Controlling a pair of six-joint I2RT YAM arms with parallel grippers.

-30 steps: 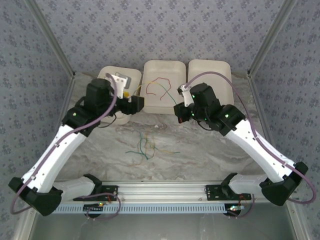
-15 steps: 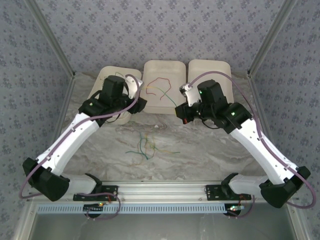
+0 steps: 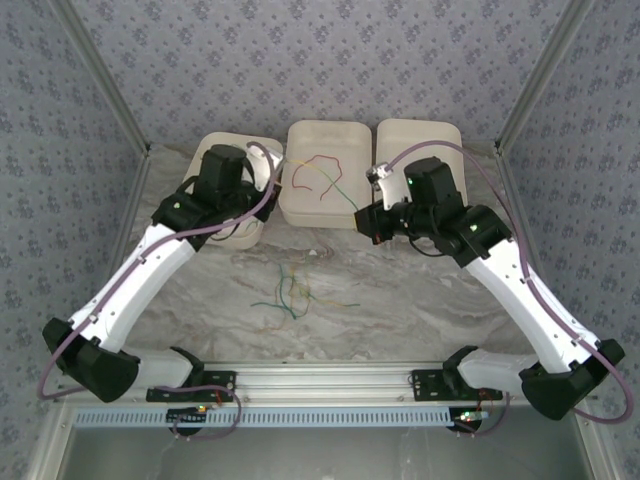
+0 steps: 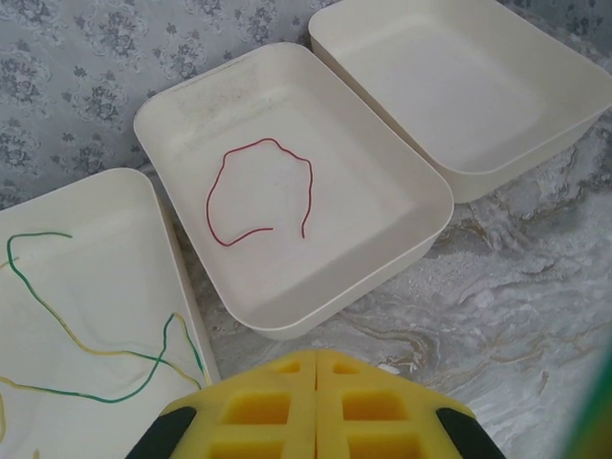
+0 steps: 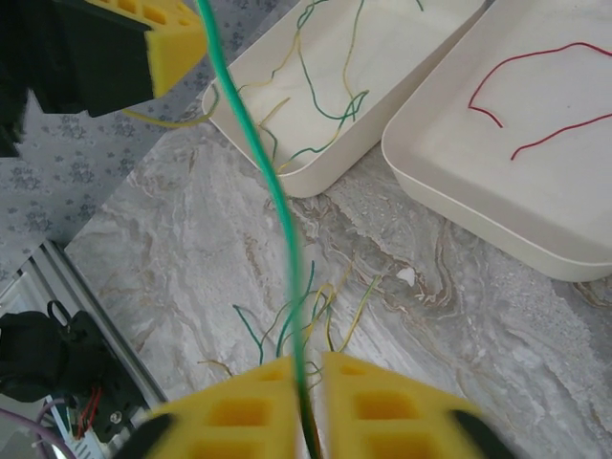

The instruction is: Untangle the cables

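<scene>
Marble table (image 5: 535, 382), green cable (image 5: 273, 191) (slack) between right claw (image 5: 311, 382) pads

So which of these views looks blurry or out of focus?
Right wrist view: the green cable close to the lens is soft, as are the yellow fingers. Left wrist view: sharp on the red cable. Top external view: evenly lit, no glare.
</scene>
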